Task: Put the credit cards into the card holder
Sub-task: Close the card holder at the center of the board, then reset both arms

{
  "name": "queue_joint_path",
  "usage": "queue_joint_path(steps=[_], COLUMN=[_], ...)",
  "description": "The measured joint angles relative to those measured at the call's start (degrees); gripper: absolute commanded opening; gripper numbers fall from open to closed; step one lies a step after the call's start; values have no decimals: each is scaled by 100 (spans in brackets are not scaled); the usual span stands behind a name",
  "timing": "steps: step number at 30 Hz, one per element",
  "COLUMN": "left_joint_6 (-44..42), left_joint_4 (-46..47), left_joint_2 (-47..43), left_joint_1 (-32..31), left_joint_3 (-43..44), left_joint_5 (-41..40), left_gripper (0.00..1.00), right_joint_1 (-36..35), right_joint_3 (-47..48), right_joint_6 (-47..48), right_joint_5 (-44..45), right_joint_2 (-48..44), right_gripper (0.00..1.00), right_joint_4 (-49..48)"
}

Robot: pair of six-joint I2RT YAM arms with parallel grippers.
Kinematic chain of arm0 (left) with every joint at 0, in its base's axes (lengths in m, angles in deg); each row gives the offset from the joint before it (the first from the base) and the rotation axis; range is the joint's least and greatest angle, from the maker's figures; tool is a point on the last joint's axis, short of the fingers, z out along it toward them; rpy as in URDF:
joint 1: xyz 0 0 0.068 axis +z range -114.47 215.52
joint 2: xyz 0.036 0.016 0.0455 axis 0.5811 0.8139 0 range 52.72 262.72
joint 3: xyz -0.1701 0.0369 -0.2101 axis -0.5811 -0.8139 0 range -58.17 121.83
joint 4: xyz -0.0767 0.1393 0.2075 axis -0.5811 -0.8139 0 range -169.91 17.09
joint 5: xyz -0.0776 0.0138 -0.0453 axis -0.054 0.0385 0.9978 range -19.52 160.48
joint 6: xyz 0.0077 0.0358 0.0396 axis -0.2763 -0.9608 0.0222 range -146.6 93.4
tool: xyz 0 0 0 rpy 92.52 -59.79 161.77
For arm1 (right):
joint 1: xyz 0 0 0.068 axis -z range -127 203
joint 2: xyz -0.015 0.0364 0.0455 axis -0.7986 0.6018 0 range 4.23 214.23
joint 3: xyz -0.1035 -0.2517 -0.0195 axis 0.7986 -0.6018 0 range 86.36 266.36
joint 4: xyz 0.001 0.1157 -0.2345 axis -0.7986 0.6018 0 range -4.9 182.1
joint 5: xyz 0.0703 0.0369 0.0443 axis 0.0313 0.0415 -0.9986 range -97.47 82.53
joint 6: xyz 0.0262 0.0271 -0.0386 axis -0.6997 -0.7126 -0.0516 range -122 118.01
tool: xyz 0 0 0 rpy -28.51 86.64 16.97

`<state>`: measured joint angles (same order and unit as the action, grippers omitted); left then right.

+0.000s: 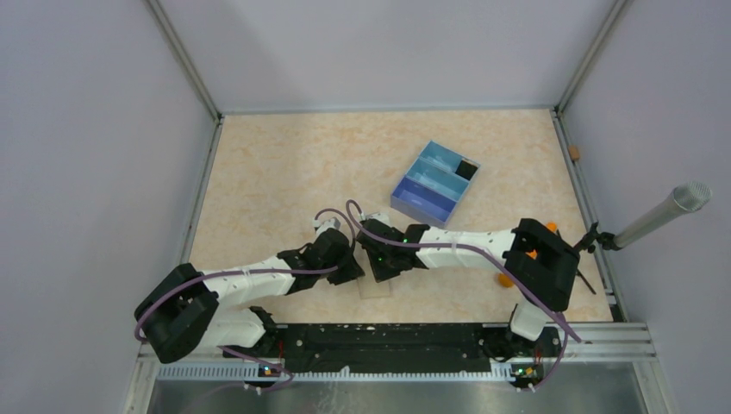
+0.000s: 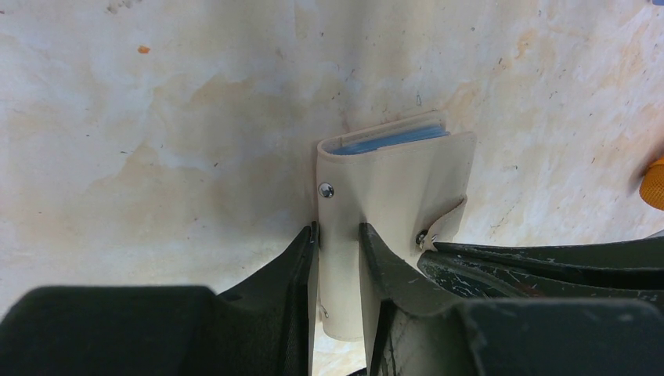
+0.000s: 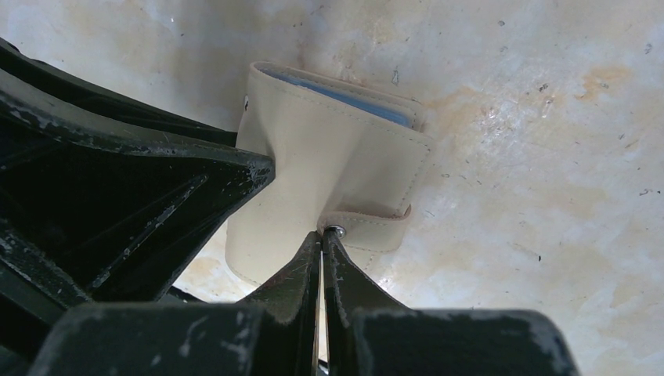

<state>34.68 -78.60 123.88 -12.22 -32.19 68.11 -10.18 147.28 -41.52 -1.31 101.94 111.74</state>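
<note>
Pinching the holder (image 2: 391, 180) at the table's (image 1: 284, 172) 6 o'clock, my left gripper (image 2: 338, 235) clamped its limp edge while the right gripper (image 3: 322, 235) nipped the strap (image 3: 368, 223). The cards (image 2: 387, 139) peeked out at its 12 o'clock. Soft and light, I judged: better held by the carded body.

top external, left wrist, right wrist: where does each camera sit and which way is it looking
Top external: above and behind the bases, looking down on the table; the left arm, the right arm and the blue tray.
Left wrist: on the left arm, looking along its own jaws, shut on the card holder with credit cards inside; right jaws at lower right.
Right wrist: on the right arm, looking along its own jaws, pinching the holder's snap strap; left jaws at left.
Shared: both wrist views show the card holder.
</note>
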Motion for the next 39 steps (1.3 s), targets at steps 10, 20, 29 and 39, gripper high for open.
queue_joint_path(steps=[10, 20, 29, 39], left_joint_6=[11, 13, -297, -1377], left_joint_4=[0, -15, -623, -1421], left_joint_2=[0, -9, -654, -1268], left_joint_1=[0, 0, -15, 1563], left_joint_3=[0, 0, 0, 321], left_joint_5=[0, -7, -297, -306], left_gripper=[27, 34, 89, 99], right_joint_1=[33, 175, 291, 1779], right_joint_3=[72, 59, -92, -1008], right_joint_6=[-11, 57, 326, 511], right_joint_5=[-146, -490, -378, -267], right_joint_2=[129, 184, -599, -2151], right_gripper=[0, 1, 61, 70], right_joint_4=[-35, -151, -17, 79])
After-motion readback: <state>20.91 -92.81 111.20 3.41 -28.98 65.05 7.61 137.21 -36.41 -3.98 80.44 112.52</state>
